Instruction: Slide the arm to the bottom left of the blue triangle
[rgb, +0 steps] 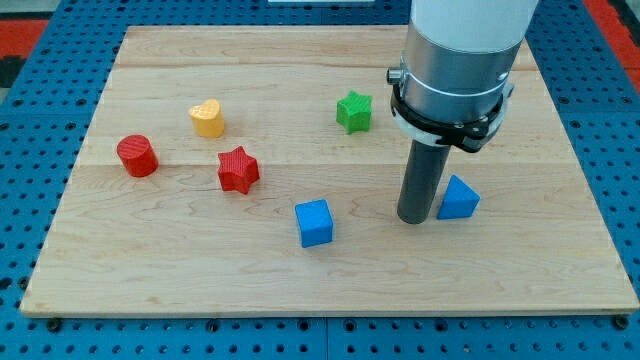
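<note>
My tip (416, 218) sits on the wooden surface (140, 270), just left of the blue triangle (458, 199), touching or nearly so; can't tell which. No gripper on this rig, just the rod, so nothing is grasped. Triangle is right of centre, toward the near side. Blue cube (314, 222) sits left of the tip, nearer. Green star (353, 111) is farther back. Red star (238, 169), yellow heart (207, 118) and red cylinder (137, 156) are well apart on the left.
</note>
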